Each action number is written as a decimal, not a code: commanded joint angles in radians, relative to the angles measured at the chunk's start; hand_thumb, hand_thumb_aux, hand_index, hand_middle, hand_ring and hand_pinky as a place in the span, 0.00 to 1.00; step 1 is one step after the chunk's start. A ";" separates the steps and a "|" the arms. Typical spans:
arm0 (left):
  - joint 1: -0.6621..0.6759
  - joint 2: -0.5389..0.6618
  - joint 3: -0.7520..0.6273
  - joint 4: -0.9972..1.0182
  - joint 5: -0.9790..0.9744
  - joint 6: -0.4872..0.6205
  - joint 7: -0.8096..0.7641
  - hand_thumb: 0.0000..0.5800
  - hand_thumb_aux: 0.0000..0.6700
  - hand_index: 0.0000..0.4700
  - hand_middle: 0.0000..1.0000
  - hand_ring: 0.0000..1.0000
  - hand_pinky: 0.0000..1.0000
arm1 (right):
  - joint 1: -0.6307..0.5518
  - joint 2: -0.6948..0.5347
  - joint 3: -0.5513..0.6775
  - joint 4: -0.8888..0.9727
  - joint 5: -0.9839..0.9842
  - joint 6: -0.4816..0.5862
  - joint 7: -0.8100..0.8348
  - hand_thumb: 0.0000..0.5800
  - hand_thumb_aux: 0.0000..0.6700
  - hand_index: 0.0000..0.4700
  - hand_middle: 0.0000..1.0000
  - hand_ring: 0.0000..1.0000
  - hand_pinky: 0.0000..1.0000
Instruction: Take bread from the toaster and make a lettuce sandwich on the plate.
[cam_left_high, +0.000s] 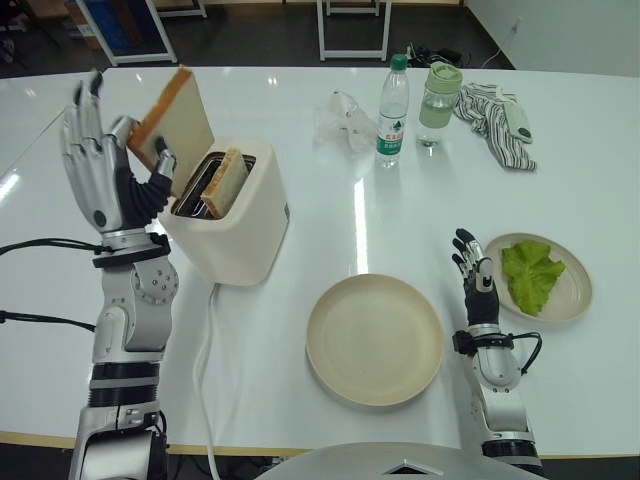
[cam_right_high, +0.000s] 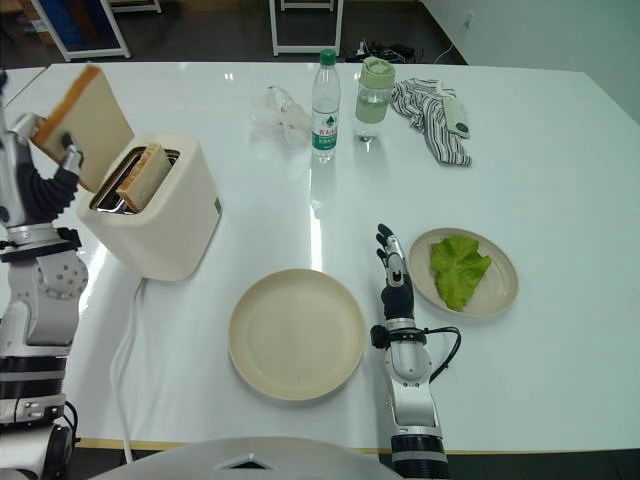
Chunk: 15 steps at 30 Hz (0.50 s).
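A cream toaster (cam_left_high: 232, 222) stands at the left of the white table, with one bread slice (cam_left_high: 227, 181) sticking up from its slot. My left hand (cam_left_high: 100, 165) is raised beside and above the toaster, pinching a second bread slice (cam_left_high: 178, 117) by its lower corner while the other fingers stay straight. An empty cream plate (cam_left_high: 374, 338) lies in front of me. A lettuce leaf (cam_left_high: 531, 273) rests on a smaller plate (cam_left_high: 579, 295) at the right. My right hand (cam_left_high: 476, 284) points forward with straight fingers between the two plates, holding nothing.
A water bottle (cam_left_high: 393, 111) and a green-lidded cup (cam_left_high: 439, 97) stand at the back, with crumpled clear plastic (cam_left_high: 342, 118) to their left and a striped cloth (cam_left_high: 499, 120) to their right. The toaster's white cord (cam_left_high: 207, 370) runs to the table's front edge.
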<state>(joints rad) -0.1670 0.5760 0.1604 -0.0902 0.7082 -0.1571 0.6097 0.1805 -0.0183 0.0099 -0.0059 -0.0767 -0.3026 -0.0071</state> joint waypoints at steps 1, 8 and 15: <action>0.033 0.010 -0.002 -0.119 -0.019 -0.121 -0.009 1.00 1.00 1.00 1.00 1.00 1.00 | 0.002 0.005 0.001 -0.002 0.006 0.015 -0.005 0.00 0.00 0.00 0.00 0.00 0.00; 0.044 -0.094 -0.137 -0.158 -0.195 -0.231 -0.205 1.00 1.00 1.00 1.00 1.00 1.00 | -0.002 0.003 -0.002 -0.001 0.008 0.022 -0.009 0.00 0.00 0.00 0.00 0.00 0.00; 0.089 -0.227 -0.313 -0.187 -0.391 -0.253 -0.424 1.00 1.00 1.00 1.00 1.00 1.00 | -0.002 0.000 -0.005 -0.009 0.009 0.029 -0.008 0.00 0.00 0.00 0.00 0.00 0.00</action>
<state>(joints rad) -0.1019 0.3831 -0.1006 -0.2582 0.3613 -0.4154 0.2466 0.1802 -0.0181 0.0095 -0.0065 -0.0769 -0.2882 -0.0142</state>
